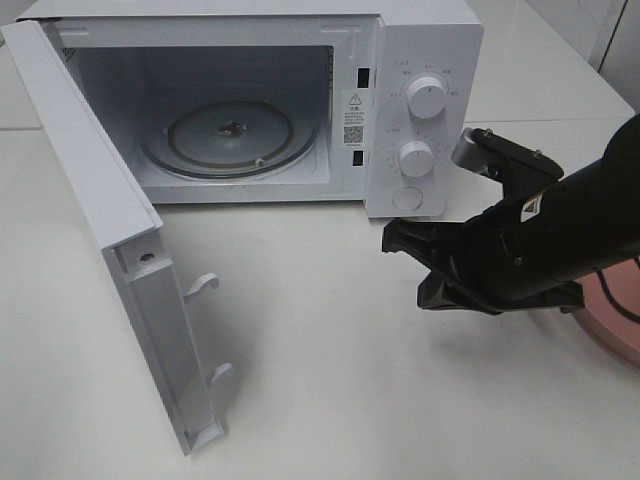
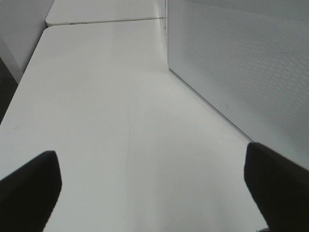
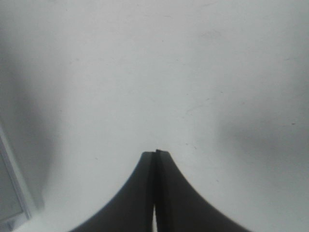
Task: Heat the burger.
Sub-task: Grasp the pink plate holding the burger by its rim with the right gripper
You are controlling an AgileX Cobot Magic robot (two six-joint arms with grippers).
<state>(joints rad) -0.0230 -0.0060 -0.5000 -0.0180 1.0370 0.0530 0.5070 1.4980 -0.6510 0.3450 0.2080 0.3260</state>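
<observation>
Wide apart stand the fingers of the left claw (image 2: 150, 162), holding nothing. It hovers high over the white tabletop (image 1: 330, 380), off the microwave's left side, next to a pale dotted panel that I take for the open door.

That long white door (image 1: 100, 210) hangs swung fully out from the boxy white microwave oven (image 1: 425, 40). Inside the microwave, the round clear glass turntable (image 1: 230, 135) lies bare, so the one container that matters has nothing in it.

In front of the microwave's two white dials (image 1: 428, 97) sits the right claw (image 3: 155, 153), its black fingers pressed flat together on nothing.

Right of the microwave, a round pink plate (image 1: 615, 325) peeks out from under the right arm. I cannot tell what is on it. The burger shows in no view, and it is certainly not yet in the microwave.

As I judge it, the risks are these:
- Closed fingers would only shove the burger, so they must part first.
- A hard squeeze could squash its layers.
- The right arm, so near the microwave's front, could bump a dial.
- The left arm could clip the outflung door.
</observation>
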